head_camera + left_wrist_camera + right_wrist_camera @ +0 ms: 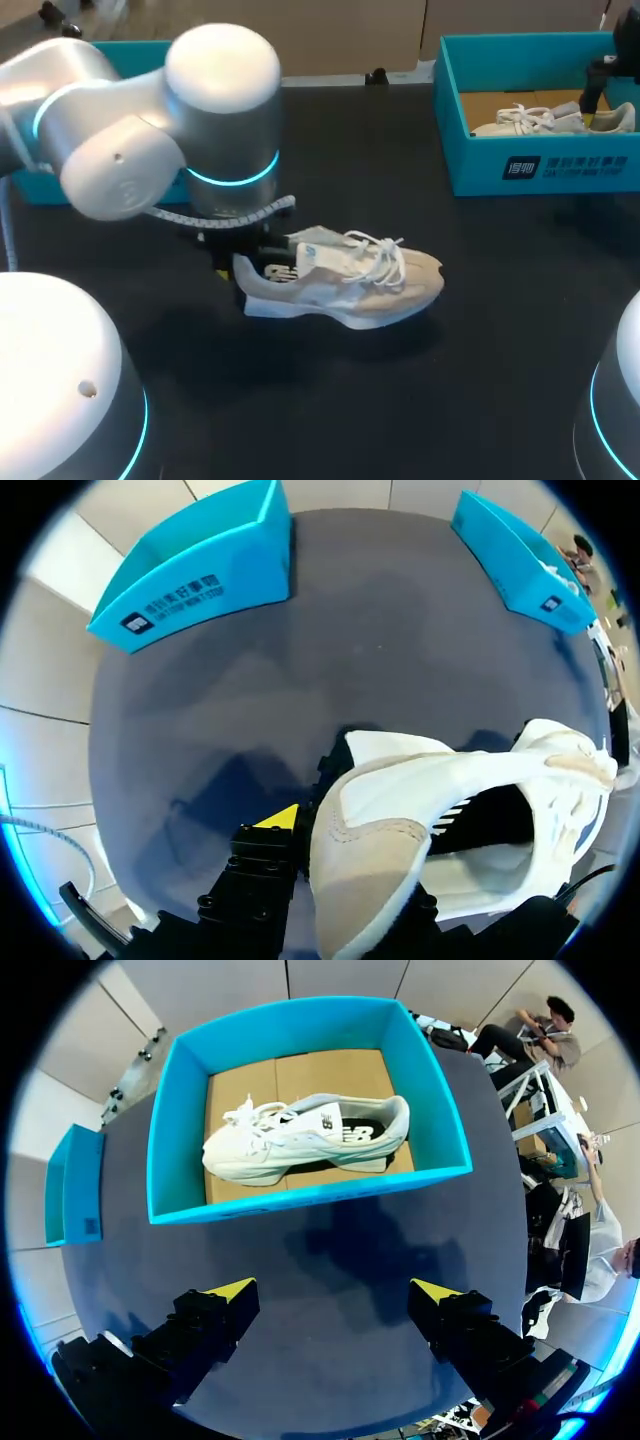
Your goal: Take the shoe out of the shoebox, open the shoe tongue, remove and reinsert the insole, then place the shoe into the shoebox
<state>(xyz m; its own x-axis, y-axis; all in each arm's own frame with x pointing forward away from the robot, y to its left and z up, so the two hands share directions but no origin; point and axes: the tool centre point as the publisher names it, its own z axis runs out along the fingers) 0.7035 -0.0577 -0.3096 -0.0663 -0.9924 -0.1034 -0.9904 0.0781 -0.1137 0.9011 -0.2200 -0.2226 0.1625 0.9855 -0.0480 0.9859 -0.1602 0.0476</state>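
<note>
Shoe is held sole down above the middle of the surface, toe toward the right edge. Left hand pinches its heel, one yellow tip just outside the collar. Right hand spread, holding nothing, above the surface before the shoebox at the far right corner. Second shoe lies inside the box.

A dark, seemingly matte table under even light.
</note>
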